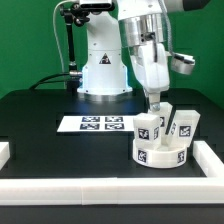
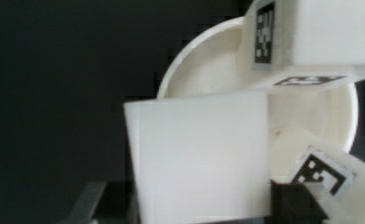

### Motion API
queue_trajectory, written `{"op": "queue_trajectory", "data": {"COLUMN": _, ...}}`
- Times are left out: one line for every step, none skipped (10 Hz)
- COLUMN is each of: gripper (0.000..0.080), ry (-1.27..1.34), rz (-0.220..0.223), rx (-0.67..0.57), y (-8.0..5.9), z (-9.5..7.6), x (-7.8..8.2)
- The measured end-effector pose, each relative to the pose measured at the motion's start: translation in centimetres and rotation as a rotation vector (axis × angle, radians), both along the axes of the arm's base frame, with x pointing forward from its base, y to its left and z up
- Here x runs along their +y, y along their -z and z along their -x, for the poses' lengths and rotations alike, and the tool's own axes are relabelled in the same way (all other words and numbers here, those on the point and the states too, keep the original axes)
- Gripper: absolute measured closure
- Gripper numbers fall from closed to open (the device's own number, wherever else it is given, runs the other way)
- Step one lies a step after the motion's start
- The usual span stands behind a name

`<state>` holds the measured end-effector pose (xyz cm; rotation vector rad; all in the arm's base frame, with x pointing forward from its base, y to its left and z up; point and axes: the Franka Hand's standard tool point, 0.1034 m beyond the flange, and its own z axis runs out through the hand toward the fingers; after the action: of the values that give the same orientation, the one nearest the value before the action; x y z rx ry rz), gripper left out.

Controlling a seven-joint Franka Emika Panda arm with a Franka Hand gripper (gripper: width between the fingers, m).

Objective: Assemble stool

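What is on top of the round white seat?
Blocky white tagged legs stand on the round white disc seat. The gripper holds one leg; its joint underneath is hidden.

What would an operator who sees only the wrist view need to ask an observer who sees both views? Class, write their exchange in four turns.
Operator: I see a white leg close up and part of the seat. Where on the table does the seat lie?
Observer: The seat lies near a corner of the white border rails, at the exterior view's right.
Operator: What else lies near it?
Observer: The marker board lies flat at the exterior view's left of the seat, apart from it. The leg in your pincer stands upright at the back of the seat in the exterior view.
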<state>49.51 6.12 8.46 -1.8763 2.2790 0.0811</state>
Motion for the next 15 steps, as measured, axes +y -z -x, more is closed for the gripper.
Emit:
{"op": "queue_trajectory", "data": {"gripper": 0.0461, "ry": 0.076, "rz": -0.022, "rx": 0.002, "y": 0.01, "z": -0.02, "x": -0.07}}
{"op": "queue_trajectory", "data": {"gripper": 0.0461, "ry": 0.156, "rz": -0.041, "rx": 0.005, "y": 0.03, "z": -0.04, "x": -0.13}}
{"op": "queue_trajectory", "data": {"gripper": 0.0461, "ry": 0.263, "rz": -0.057, "rx": 0.007, "y": 0.07, "z": -0.16, "x": -0.05}}
{"op": "queue_trajectory", "data": {"gripper": 0.0461, "ry": 0.323, "rz": -0.066, "rx": 0.01, "y": 0.09, "z": -0.21, "x": 0.01}}
{"op": "queue_trajectory", "data": {"gripper": 0.0461, "ry": 0.377, "rz": -0.074, "rx": 0.019, "y": 0.08, "z": -0.26, "x": 0.2}}
{"op": "queue_trajectory", "data": {"gripper": 0.0461, "ry": 0.452, "rz": -0.087, "rx": 0.03, "y": 0.06, "z": -0.29, "x": 0.19}}
{"op": "queue_trajectory", "data": {"gripper": 0.0461, "ry": 0.517, "rz": -0.096, "rx": 0.04, "y": 0.04, "z": -0.32, "x": 0.21}}
{"op": "queue_trajectory", "data": {"gripper": 0.0461, "ry": 0.574, "rz": -0.104, "rx": 0.047, "y": 0.0, "z": -0.37, "x": 0.25}}
{"op": "queue_trajectory", "data": {"gripper": 0.0461, "ry": 0.616, "rz": -0.11, "rx": 0.053, "y": -0.03, "z": -0.42, "x": 0.27}}
{"op": "queue_trajectory", "data": {"gripper": 0.0461, "ry": 0.639, "rz": -0.113, "rx": 0.057, "y": -0.05, "z": -0.44, "x": 0.29}}
{"op": "queue_trajectory", "data": {"gripper": 0.0461, "ry": 0.686, "rz": -0.122, "rx": 0.063, "y": -0.09, "z": -0.49, "x": 0.34}}
{"op": "queue_trajectory", "data": {"gripper": 0.0461, "ry": 0.712, "rz": -0.13, "rx": 0.061, "y": -0.08, "z": -0.48, "x": 0.35}}
{"op": "queue_trajectory", "data": {"gripper": 0.0461, "ry": 0.793, "rz": -0.152, "rx": 0.043, "y": -0.06, "z": -0.45, "x": 0.33}}
{"op": "queue_trajectory", "data": {"gripper": 0.0461, "ry": 0.84, "rz": -0.162, "rx": 0.026, "y": -0.04, "z": -0.47, "x": 0.43}}
{"op": "queue_trajectory", "data": {"gripper": 0.0461, "ry": 0.872, "rz": -0.168, "rx": 0.017, "y": -0.03, "z": -0.47, "x": 0.63}}
